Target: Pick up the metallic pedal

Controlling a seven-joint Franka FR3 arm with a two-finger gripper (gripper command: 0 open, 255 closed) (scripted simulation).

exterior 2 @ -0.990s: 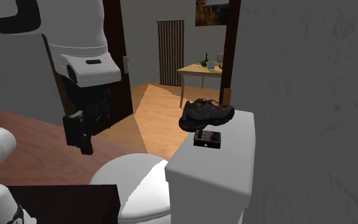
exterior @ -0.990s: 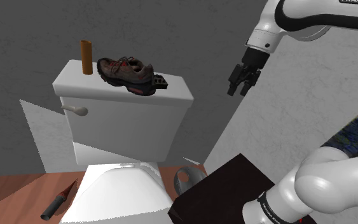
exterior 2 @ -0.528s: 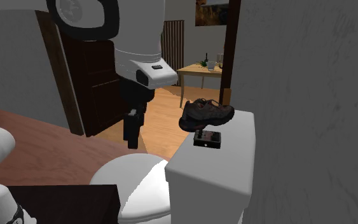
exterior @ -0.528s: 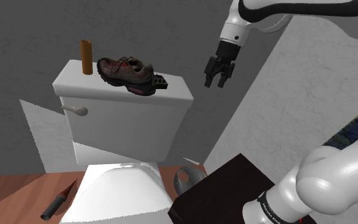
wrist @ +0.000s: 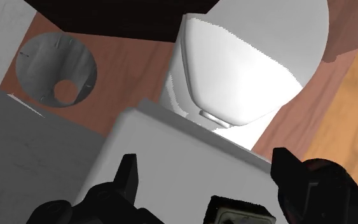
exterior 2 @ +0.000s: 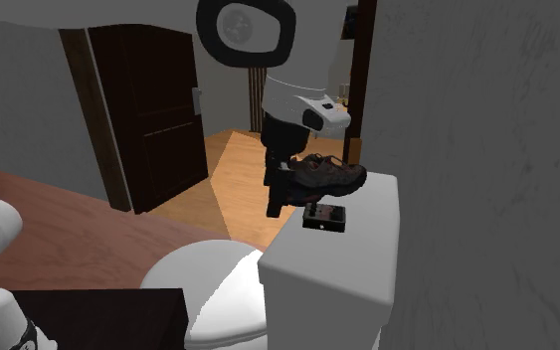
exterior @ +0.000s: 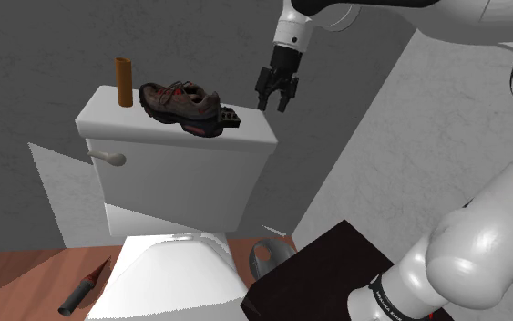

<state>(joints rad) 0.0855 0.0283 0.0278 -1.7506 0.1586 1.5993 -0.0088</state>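
Observation:
The pedal (exterior: 228,119) is a small dark box lying flat on the white toilet tank lid (exterior: 145,128), at the end nearer the arm, right against a brown shoe (exterior: 181,102). It also lies in front of the shoe (exterior 2: 322,174) as the pedal (exterior 2: 325,219) in the second exterior view. My gripper (exterior: 273,102) hangs open just above and beside that end of the lid, fingers pointing down, holding nothing. In the wrist view the pedal (wrist: 238,213) sits between the spread fingers of the gripper (wrist: 206,172), a little below them.
An orange tube (exterior: 122,82) stands at the lid's far end. Below are the toilet bowl (exterior: 168,274), a knife (exterior: 81,290) on the reddish floor and a grey bucket (exterior: 265,255) beside my dark stand (exterior: 327,274). A grey wall rises behind the tank.
The arm has swung toward the shoulder view's left, carrying the open gripper from well off the tank's side to just above the lid's end by the pedal. Pedal and shoe have not moved.

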